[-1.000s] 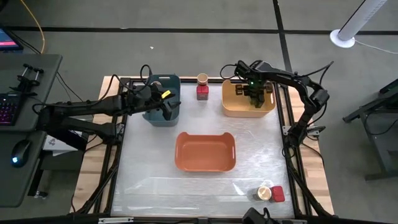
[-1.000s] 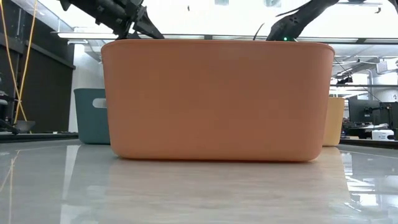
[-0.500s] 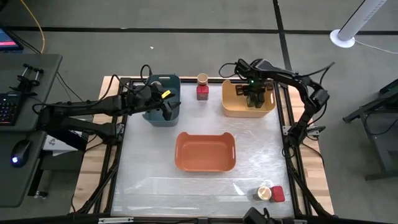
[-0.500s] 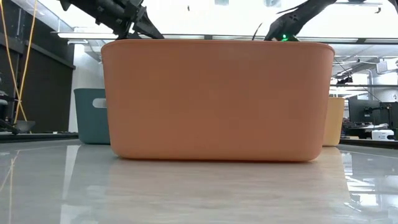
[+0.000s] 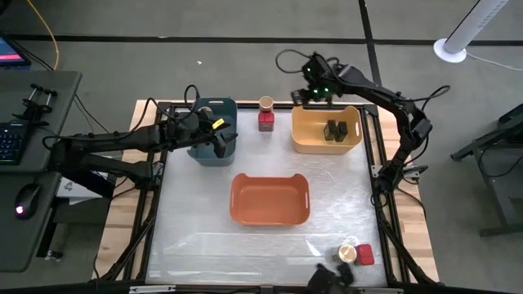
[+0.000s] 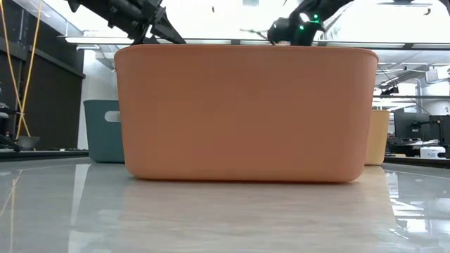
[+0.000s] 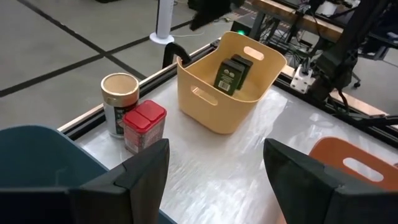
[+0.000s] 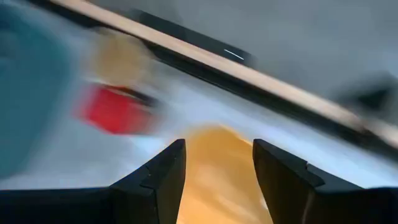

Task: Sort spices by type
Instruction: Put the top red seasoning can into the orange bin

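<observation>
Two dark blocky containers (image 5: 335,129) (image 7: 232,73) stand side by side on the floor of the yellow bin (image 5: 304,139). A tan-lidded jar (image 5: 266,104) (image 7: 119,102) and a red tin (image 5: 266,122) (image 7: 143,126) stand next to each other on the table by its far edge, between the blue bin and the yellow bin. Another jar (image 5: 347,252) and red tin (image 5: 364,255) sit at the near right corner. My right gripper (image 5: 309,91) (image 8: 217,168) hovers open and empty above the yellow bin's far left corner. My left gripper (image 5: 217,137) (image 7: 217,155) waits open over the blue bin (image 5: 211,131).
The orange bin (image 5: 270,198) sits in the middle of the table and fills the low view (image 6: 246,112). The blue bin (image 6: 105,130) and yellow bin (image 6: 377,137) show behind it. A bare strip of table runs along the near edge.
My right gripper has risen out of the yellow bin and swung toward the table's far edge and left, quickly enough that its wrist view is blurred. The dark containers have stayed in the yellow bin.
</observation>
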